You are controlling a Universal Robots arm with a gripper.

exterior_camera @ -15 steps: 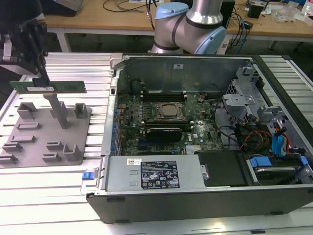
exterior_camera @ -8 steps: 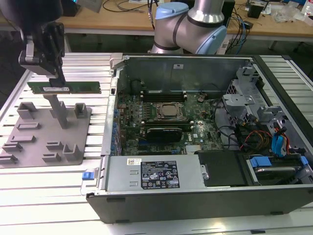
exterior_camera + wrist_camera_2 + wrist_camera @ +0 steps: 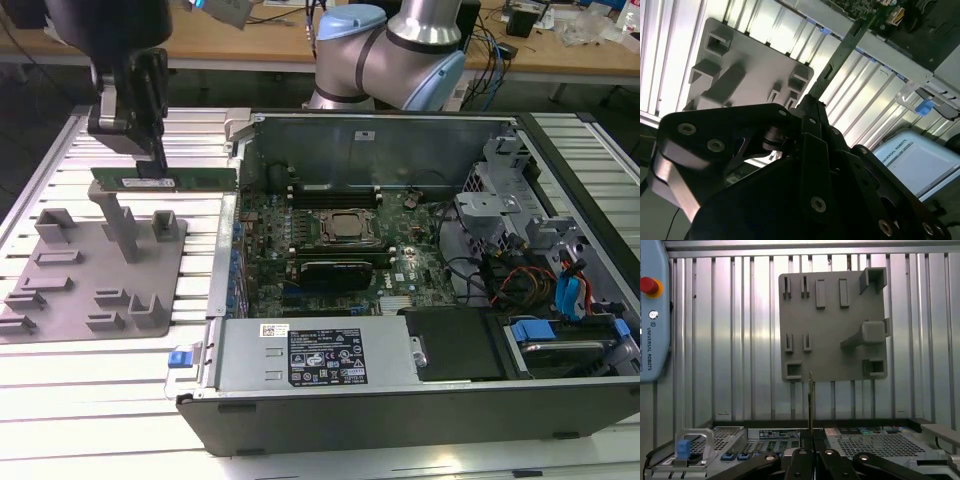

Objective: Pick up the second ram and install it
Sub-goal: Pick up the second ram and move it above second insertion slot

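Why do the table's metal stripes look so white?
Light reflects off the ribbed silver metal table: its slats blow out white in the second wrist view, carry pale bands in the first wrist view, glare along the near edge in the exterior view. The black tool holding the thin green circuit-board stick looks shadowy in the second wrist view.

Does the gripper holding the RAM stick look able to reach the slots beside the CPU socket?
Probably yes: the computer case is open on top and nothing hangs over the memory slots. The gripper, jaws shut on the RAM stick, only has the side wall to cross.
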